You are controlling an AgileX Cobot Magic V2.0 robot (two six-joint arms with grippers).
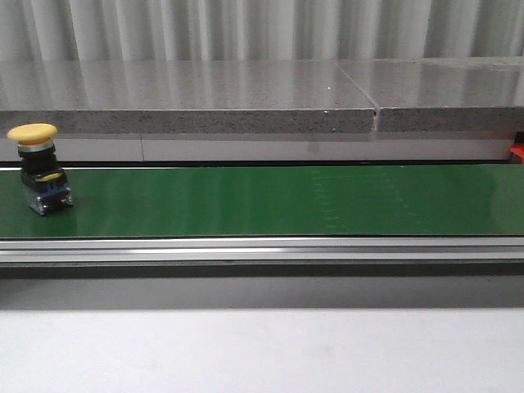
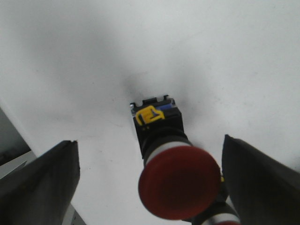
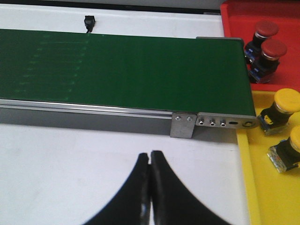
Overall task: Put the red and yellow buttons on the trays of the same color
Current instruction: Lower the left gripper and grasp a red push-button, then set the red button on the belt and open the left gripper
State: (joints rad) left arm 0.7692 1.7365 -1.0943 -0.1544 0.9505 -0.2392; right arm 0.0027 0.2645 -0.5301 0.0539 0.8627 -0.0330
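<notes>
On the front view we see a yellow button upright at the nine o'clock edge of the green belt. Our left gripper hangs with its jaws spread wide over a red button standing on the white table, neither finger touching it. Our right gripper has its fingertips pressed together, holding nothing. Beyond the belt's end, at one o'clock, the red tray holds two red buttons; at three o'clock the yellow tray holds two yellow ones.
</notes>
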